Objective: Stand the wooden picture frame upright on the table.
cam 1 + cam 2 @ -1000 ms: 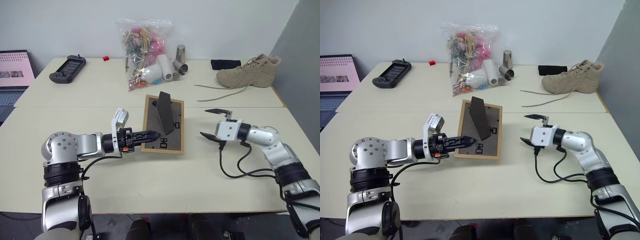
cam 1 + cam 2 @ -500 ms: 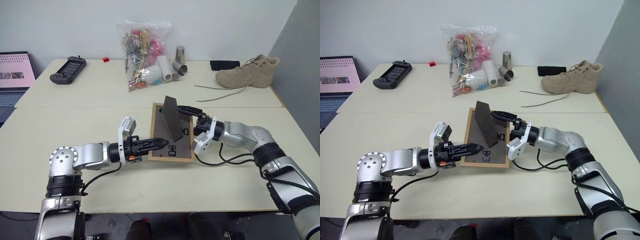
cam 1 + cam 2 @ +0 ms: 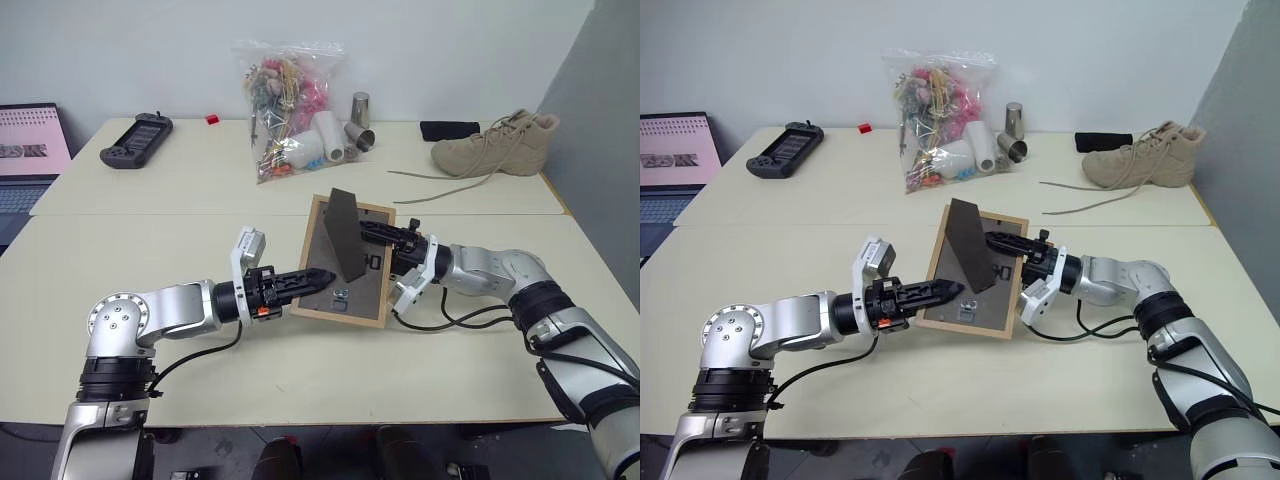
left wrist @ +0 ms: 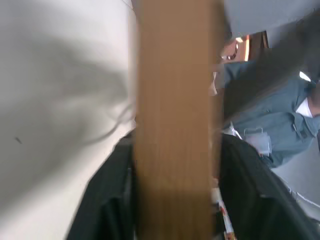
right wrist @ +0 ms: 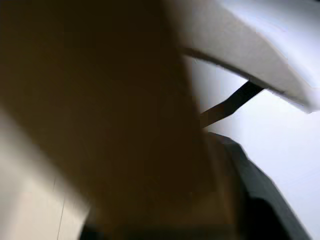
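Note:
The wooden picture frame (image 3: pixel 360 297) is tilted up off the table (image 3: pixel 180 215). Its dark back panel faces me and its easel stand (image 3: pixel 345 235) sticks out. My left gripper (image 3: pixel 325 277) reaches in from the left, shut on the frame's lower left edge. In the left wrist view that light-wood edge (image 4: pixel 172 125) runs between the black fingers (image 4: pixel 105 200). From the right, my right gripper (image 3: pixel 370 232) is shut on the frame's right edge; one finger lies across the back panel and the other is hidden behind the frame. The frame's front is hidden.
At the back stand a clear bag of colourful items (image 3: pixel 288 95), metal cups (image 3: pixel 360 108) and a white roll (image 3: pixel 328 135). A black handheld console (image 3: pixel 135 138) and a laptop (image 3: pixel 25 150) are far left. A tan boot (image 3: pixel 495 145) with loose laces lies far right.
My right gripper came in from the right, where it stood open, and closed on the frame's right edge. The frame shifted right and tilted up steeper. The left gripper stayed on its edge.

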Motion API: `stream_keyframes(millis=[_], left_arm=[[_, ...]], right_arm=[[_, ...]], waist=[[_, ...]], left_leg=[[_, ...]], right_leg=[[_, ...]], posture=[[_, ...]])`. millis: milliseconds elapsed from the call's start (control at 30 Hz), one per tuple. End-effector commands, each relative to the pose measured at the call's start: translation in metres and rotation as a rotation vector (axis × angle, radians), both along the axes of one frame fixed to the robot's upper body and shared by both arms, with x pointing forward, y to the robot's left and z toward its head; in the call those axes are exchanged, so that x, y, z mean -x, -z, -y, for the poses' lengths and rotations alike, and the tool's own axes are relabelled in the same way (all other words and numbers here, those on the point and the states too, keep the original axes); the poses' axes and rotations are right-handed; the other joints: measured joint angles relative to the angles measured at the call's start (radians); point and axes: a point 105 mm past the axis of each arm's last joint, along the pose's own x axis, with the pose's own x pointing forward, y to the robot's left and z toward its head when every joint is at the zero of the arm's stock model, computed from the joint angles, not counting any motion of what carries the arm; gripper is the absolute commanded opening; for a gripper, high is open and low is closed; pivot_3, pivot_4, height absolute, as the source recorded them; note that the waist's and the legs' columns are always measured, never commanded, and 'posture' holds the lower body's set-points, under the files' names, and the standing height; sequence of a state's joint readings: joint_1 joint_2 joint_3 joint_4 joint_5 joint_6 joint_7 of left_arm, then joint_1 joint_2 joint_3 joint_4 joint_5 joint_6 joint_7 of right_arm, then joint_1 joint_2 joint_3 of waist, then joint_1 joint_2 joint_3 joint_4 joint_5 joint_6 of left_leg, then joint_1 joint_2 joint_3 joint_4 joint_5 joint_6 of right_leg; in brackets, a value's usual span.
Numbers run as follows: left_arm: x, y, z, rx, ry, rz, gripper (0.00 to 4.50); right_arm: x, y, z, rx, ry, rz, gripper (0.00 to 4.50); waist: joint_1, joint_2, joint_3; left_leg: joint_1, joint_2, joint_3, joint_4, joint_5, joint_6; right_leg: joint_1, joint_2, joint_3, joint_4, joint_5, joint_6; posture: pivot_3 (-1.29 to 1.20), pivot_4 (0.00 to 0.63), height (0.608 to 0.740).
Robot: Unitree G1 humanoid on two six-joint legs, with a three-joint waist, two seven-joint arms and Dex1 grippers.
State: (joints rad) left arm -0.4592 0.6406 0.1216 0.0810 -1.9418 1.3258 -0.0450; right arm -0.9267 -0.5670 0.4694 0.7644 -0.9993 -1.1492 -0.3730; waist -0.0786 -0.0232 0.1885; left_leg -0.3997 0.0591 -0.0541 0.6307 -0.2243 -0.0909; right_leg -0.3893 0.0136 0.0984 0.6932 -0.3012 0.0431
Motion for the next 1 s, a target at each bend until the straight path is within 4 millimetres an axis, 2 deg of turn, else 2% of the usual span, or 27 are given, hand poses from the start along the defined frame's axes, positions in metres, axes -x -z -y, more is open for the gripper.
stream_keyframes(millis=[33, 100, 233, 300, 400, 467, 500, 600, 767, 833, 933, 1000], left_arm=[[-0.001, -0.019, -0.01, 0.021, -0.013, 0.061, 3.28], [-0.007, -0.026, -0.021, 0.003, -0.058, 0.086, 3.57], [-0.007, -0.033, -0.033, -0.094, -0.084, 0.174, 4.49], [-0.004, -0.033, -0.036, -0.195, -0.09, 0.245, 4.5], [0.0, -0.038, -0.038, -0.328, -0.105, 0.385, 4.5], [-0.008, -0.037, -0.042, -0.439, -0.177, 0.479, 4.5], [-0.011, -0.038, -0.042, -0.535, -0.208, 0.575, 4.5], [-0.018, -0.038, -0.04, -0.721, -0.271, 0.785, 4.5], [-0.018, -0.04, -0.036, -0.806, -0.3, 0.984, 4.5], [-0.019, -0.039, -0.041, -0.854, -0.33, 1.047, 4.5], [-0.018, -0.03, -0.049, -0.886, -0.348, 1.039, 4.5], [-0.014, -0.027, -0.049, -0.871, -0.347, 1.024, 4.5]], right_arm=[[-0.002, -0.02, 0.003, -0.05, 0.002, 0.051, 0.9], [-0.004, -0.019, 0.007, -0.051, 0.019, 0.04, 0.86], [-0.01, -0.023, 0.011, -0.107, 0.041, -0.047, 0.86], [-0.016, -0.022, 0.01, -0.141, 0.062, -0.156, 0.85], [-0.028, -0.02, 0.004, -0.222, 0.093, -0.44, 0.85], [-0.037, -0.021, 0.001, -0.279, 0.1, -0.665, 0.85], [-0.042, -0.02, -0.001, -0.318, 0.093, -0.833, 0.85], [-0.043, -0.021, -0.009, -0.391, 0.003, -1.203, 0.85], [-0.032, -0.025, -0.019, -0.386, -0.116, -1.517, 0.85], [-0.026, -0.017, -0.026, -0.356, -0.167, -1.693, 0.85], [-0.03, -0.004, -0.031, -0.378, -0.174, -1.837, 0.85], [-0.033, 0.006, -0.034, -0.39, -0.166, -1.867, 0.85]], waist=[[-0.001, 0.0, 0.0], [-0.002, 0.0, 0.0], [-0.003, 0.0, 0.0], [-0.004, 0.0, 0.0], [-0.008, -0.003, 0.002], [-0.008, -0.002, 0.002], [-0.006, -0.001, 0.003], [0.002, -0.001, 0.003], [0.022, -0.001, 0.003], [0.021, -0.001, 0.003], [0.02, -0.001, 0.003], [0.021, -0.001, 0.003]], left_leg=[[0.0, 0.0, 0.0, 0.0, 0.0, 0.0], [0.0, 0.0, 0.0, 0.0, 0.0, 0.001], [0.0, 0.0, 0.0, 0.0, -0.001, 0.001], [0.0, 0.0, 0.0, 0.0, -0.001, 0.001], [0.0, 0.002, 0.0, -0.001, -0.001, 0.001], [0.0, 0.002, 0.0, -0.001, 0.0, 0.0], [0.0, 0.002, 0.0, -0.001, 0.0, -0.001], [0.0, 0.003, -0.001, -0.001, 0.001, -0.002], [-0.001, 0.003, 0.0, -0.001, -0.001, 0.001], [-0.001, 0.003, 0.001, -0.002, -0.001, 0.001], [-0.001, 0.003, 0.002, -0.002, -0.001, 0.001], [-0.001, 0.003, 0.002, -0.002, -0.001, 0.001]], right_leg=[[0.0, 0.0, 0.0, 0.0, 0.0, 0.0], [0.0, 0.0, 0.0, 0.0, 0.0, 0.0], [0.0, 0.0, 0.0, 0.0, 0.0, 0.0], [0.0, 0.0, 0.0, 0.0, 0.0, 0.0], [0.001, 0.001, -0.001, -0.002, 0.0, -0.001], [0.002, 0.0, -0.001, -0.002, 0.0, -0.001], [0.002, 0.0, -0.001, -0.001, 0.0, -0.001], [0.002, 0.0, -0.003, -0.001, 0.0, -0.001], [0.0, 0.001, -0.002, -0.002, 0.0, -0.001], [0.0, 0.001, -0.002, -0.003, -0.001, -0.001], [0.0, 0.001, -0.001, -0.004, -0.001, -0.001], [-0.001, 0.002, -0.001, -0.004, -0.001, -0.001]], posture=[[0.0, 0.15, 0.74], [0.0, 0.15, 0.74], [0.0, 0.15, 0.74], [0.0, 0.15, 0.74], [0.0, 0.15, 0.74], [0.0, 0.15, 0.74], [0.0, 0.15, 0.74], [0.0, 0.15, 0.74], [0.0, 0.15, 0.74], [0.0, 0.15, 0.74], [0.0, 0.15, 0.74], [0.0, 0.15, 0.74]])
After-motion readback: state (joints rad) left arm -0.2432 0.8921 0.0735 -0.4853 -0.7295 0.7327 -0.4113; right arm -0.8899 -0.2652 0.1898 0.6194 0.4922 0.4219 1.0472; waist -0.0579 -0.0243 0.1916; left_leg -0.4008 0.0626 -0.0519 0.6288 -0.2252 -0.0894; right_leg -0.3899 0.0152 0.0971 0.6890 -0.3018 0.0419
